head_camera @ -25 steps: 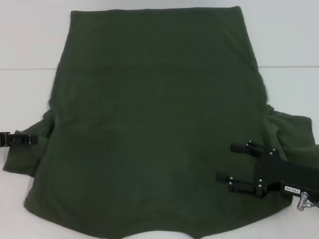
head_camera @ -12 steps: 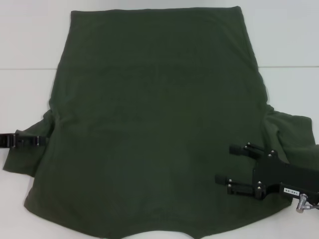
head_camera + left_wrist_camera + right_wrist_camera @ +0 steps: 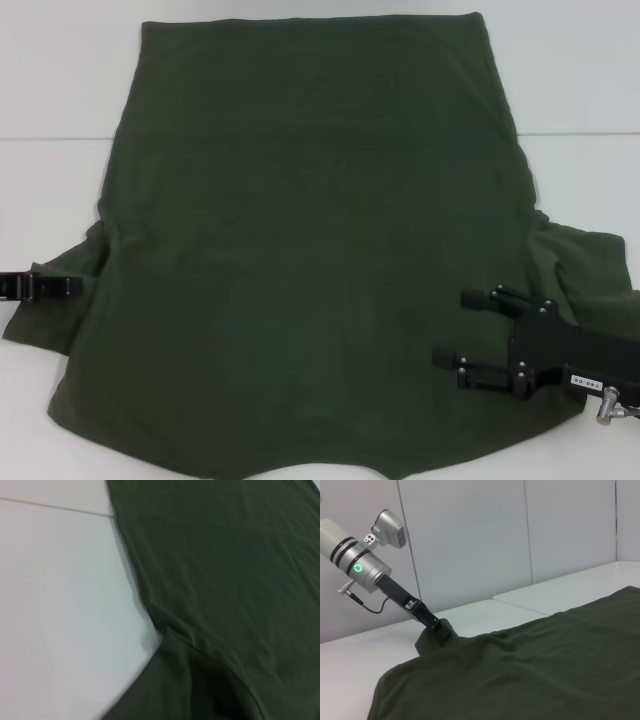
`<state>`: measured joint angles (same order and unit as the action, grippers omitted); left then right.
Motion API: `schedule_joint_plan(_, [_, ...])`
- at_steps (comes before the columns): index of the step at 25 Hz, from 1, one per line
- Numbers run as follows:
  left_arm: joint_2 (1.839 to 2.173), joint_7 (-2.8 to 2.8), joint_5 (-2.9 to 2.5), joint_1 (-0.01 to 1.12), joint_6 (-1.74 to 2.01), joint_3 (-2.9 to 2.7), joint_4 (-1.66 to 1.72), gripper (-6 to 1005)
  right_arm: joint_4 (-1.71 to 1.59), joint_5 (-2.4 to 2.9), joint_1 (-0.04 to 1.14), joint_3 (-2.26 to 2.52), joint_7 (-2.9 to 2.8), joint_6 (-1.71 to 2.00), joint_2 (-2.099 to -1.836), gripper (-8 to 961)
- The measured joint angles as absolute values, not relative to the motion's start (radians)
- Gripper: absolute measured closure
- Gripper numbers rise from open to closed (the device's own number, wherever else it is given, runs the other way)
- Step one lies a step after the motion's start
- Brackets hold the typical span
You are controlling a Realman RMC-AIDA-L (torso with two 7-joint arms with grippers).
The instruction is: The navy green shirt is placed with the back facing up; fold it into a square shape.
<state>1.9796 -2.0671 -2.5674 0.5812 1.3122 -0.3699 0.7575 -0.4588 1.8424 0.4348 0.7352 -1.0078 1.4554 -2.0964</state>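
The navy green shirt [image 3: 310, 260] lies spread flat across the white desk [image 3: 60, 90], plain side up, its collar edge nearest the robot and both short sleeves sticking out to the sides.

Over the last second the left end effector [image 3: 68, 285] slid in toward the shirt's left sleeve and then drew back a little. Its fingertips now sit at that sleeve's outer edge, and the right wrist view shows the cloth there [image 3: 442, 629] bunched up around its tip, and it is just starting to close on the sleeve (a grasp not yet made, by my reading).

The right end effector [image 3: 455, 328] has barely shifted. It hovers over the shirt body just inside the right sleeve, its two fingers spread apart and holding nothing.

I judge that gripping the left sleeve comes next; no fold is in yet.
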Motion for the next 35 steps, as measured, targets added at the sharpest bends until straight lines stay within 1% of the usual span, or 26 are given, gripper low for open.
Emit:
schedule_joint_plan(2, [1.979,-2.067,-2.566,0.581,1.311,-0.367,0.758,295,-0.46,1.842,0.435,0.736,-1.008,1.456,-2.097,26])
schedule_joint_plan(12, [1.978,-2.066,-2.565,0.585,1.31,-0.368,0.759,770,-0.46,1.842,0.437,0.738,-1.008,1.456,-2.097,27])
schedule_joint_plan(18, [1.978,-2.042,-2.565,0.587,1.3,-0.368,0.759,966,-0.46,1.842,0.437,0.739,-1.008,1.456,-2.097,27])
schedule_joint_plan(28, [1.971,-2.05,-2.582,0.589,1.286,-0.368,0.787,965,-0.46,1.842,0.44,0.739,-1.008,1.457,-2.097,27])
schedule_joint_plan(30, [1.965,-2.062,-2.59,0.59,1.287,-0.368,0.83,964,-0.461,1.842,0.441,0.739,-1.008,1.461,-2.097,27])
schedule_joint_plan(32, [1.952,-2.082,-2.6,0.595,1.296,-0.369,0.852,964,-0.461,1.842,0.442,0.739,-1.008,1.465,-2.096,27])
schedule_joint_plan(35, [1.947,-2.097,-2.627,0.607,1.299,-0.376,0.865,964,-0.46,1.842,0.442,0.739,-1.005,1.467,-2.096,27])
